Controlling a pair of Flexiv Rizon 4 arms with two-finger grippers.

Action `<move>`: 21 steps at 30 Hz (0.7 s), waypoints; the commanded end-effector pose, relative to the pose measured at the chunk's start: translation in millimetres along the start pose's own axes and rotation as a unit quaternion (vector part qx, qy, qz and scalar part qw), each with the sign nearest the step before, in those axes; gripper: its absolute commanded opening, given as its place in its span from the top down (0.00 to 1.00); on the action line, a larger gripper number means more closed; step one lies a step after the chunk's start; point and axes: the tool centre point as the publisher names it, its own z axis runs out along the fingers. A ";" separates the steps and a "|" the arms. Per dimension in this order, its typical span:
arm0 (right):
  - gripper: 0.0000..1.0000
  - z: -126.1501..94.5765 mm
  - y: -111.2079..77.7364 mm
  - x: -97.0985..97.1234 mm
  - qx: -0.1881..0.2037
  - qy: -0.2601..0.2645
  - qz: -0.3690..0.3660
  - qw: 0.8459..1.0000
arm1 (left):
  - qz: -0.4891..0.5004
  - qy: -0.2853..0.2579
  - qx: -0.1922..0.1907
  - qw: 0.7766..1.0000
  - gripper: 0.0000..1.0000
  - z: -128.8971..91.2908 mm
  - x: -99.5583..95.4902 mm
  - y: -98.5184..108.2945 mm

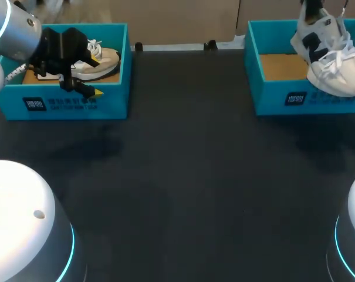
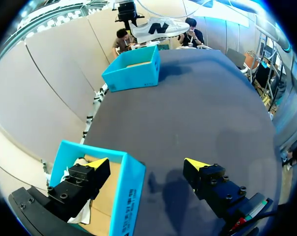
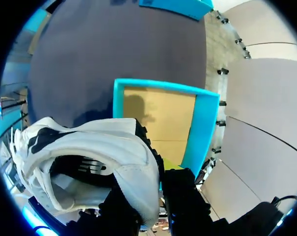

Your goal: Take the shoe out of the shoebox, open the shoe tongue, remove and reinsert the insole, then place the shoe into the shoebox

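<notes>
Okay, counts: two teal shoeboxes, two shoes, two grippers. My right gripper (image 3: 154, 184) is clamped on the heel of the white shoe (image 1: 330, 59), which hangs in the air above the right box (image 1: 283, 97). My left gripper (image 2: 146, 164) is spread wide and holds nothing, with both fingers in the air, higher than the left box (image 1: 77, 103). The beige shoe (image 1: 101, 61) lies in that box, half hidden by the gripper. The white shoe covers most of the right fingertips.
</notes>
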 end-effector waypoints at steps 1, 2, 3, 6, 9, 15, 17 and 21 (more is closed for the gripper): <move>1.00 9.8 -18.8 -5.6 -0.004 0.007 0.005 1.000 | 0.000 0.000 -0.002 1.000 0.00 -0.5 0.8 -0.5; 1.00 13.6 -27.4 -5.4 0.002 0.010 0.007 1.000 | 0.000 0.000 -0.002 1.000 0.00 -0.5 0.8 -0.5; 1.00 15.9 -33.6 -4.7 0.003 0.012 0.012 1.000 | 0.000 0.000 -0.002 1.000 0.00 -0.5 0.8 -0.5; 1.00 24.5 -52.4 -1.6 0.007 0.026 0.030 0.999 | 0.000 0.000 -0.002 1.000 0.00 -0.5 0.8 -0.5; 1.00 32.0 -70.3 2.4 0.008 0.032 0.051 0.998 | 0.000 0.000 -0.002 1.000 0.00 -0.5 0.8 -0.5; 1.00 49.7 -104.0 12.2 0.020 0.051 0.090 0.994 | 0.000 0.000 -0.002 1.000 0.00 -0.5 0.8 -0.5; 1.00 56.0 -113.8 14.7 0.025 0.056 0.103 0.993 | 0.000 0.000 -0.002 1.000 0.00 -0.5 0.8 -0.5; 1.00 67.6 -129.7 18.1 0.030 0.056 0.123 0.990 | 0.000 0.000 -0.002 1.000 0.00 -0.5 0.8 -0.5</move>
